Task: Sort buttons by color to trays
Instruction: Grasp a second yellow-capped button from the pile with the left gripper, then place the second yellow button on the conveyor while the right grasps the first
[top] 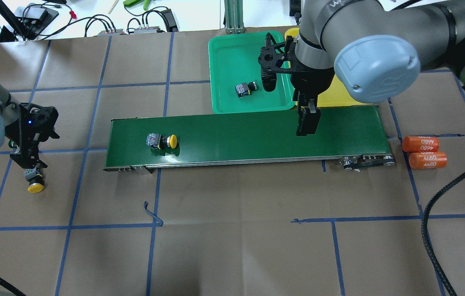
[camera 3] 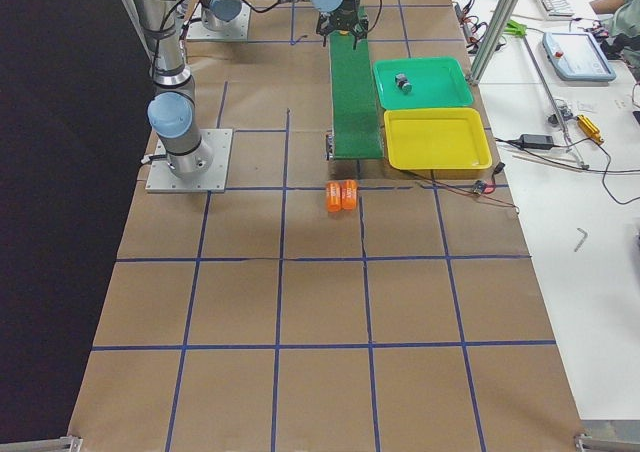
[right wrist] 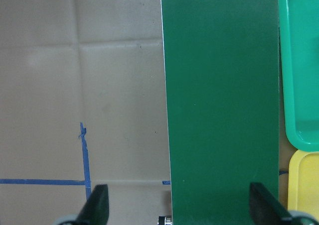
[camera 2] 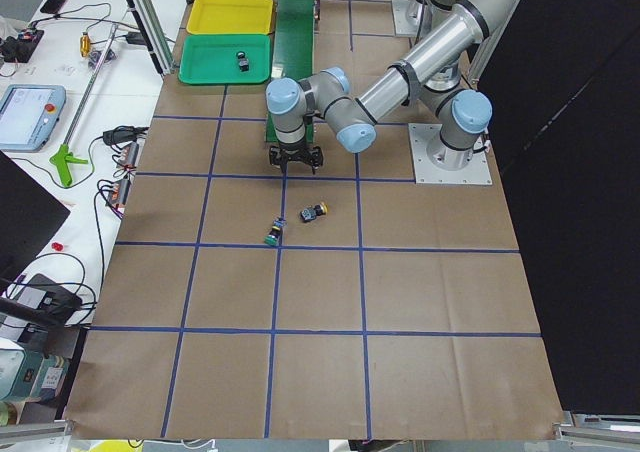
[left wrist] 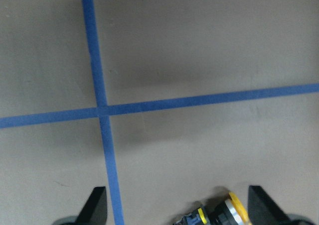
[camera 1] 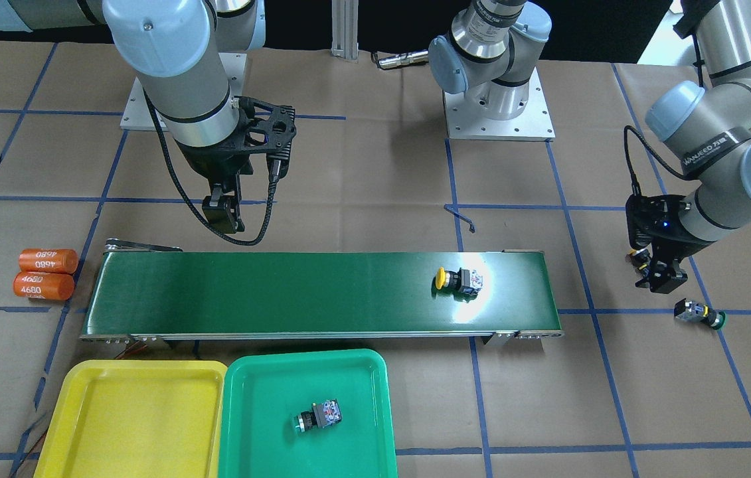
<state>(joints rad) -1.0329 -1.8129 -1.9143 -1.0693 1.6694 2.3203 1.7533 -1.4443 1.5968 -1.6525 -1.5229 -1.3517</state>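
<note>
Facing the robot, one of four sorted: a green-capped button (camera 1: 319, 417) lies in the green tray (camera 1: 242, 425); the yellow tray (camera 1: 129, 411), at its nine o'clock, has none. A yellow-capped button (camera 1: 458, 280) sits on the conveyor belt (camera 1: 282, 292); the left gripper (left wrist: 178, 207), jaws spread, hovers near a second yellow button (top: 35, 183), a loose green button (camera 1: 699, 313) at its four o'clock. The right gripper (right wrist: 178, 205) hangs released above the belt; blue tape (camera 1: 348, 202) grids the brown-papered table (camera 1: 348, 166).

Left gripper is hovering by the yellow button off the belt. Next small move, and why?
Probably move the left gripper across and down to the yellow button: the wrist view shows its fingers open with the button below and off to one side of them, not yet gripped.
</note>
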